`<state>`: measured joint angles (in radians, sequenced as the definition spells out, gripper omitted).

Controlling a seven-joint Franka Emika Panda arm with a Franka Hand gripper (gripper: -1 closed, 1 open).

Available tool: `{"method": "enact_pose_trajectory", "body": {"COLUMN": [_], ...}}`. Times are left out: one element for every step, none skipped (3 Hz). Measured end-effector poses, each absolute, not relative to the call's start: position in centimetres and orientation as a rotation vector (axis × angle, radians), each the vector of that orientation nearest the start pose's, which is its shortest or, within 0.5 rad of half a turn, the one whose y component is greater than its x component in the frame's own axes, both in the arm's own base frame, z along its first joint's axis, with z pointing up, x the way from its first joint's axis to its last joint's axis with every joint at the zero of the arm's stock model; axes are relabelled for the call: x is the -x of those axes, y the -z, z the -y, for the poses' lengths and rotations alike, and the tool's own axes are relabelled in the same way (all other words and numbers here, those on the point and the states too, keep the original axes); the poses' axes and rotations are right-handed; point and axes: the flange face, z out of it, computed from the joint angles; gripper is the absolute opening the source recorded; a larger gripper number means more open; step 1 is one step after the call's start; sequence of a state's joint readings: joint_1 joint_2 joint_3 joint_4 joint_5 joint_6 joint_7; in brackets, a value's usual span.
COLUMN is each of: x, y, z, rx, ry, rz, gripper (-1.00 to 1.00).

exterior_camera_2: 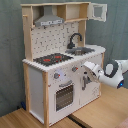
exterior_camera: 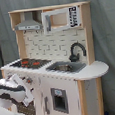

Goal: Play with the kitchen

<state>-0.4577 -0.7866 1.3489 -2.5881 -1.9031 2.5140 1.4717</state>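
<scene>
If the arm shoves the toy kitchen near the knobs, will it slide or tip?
Probably neither easily. The kitchen looks like rigid wood panels on a wide base, so likely stiff and fairly heavy. It is tall with an upper shelf, so a high push seems riskier than one where the gripper is.
</scene>
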Motion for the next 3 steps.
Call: {"method": "enact_pose_trajectory", "body": {"x": [-30.2, -31.3, -32.4], "y": [-33.0, -32.4, -32.1], "z": [-31.6, -32.2, -33.3], "rx": [-1.281, -1.29, -1.297], "ry": [-1.377, -1.379, -1.383], "rz": [-1.117, -1.131, -1.137], "gripper": [1.0, 1.0, 1.0]}}
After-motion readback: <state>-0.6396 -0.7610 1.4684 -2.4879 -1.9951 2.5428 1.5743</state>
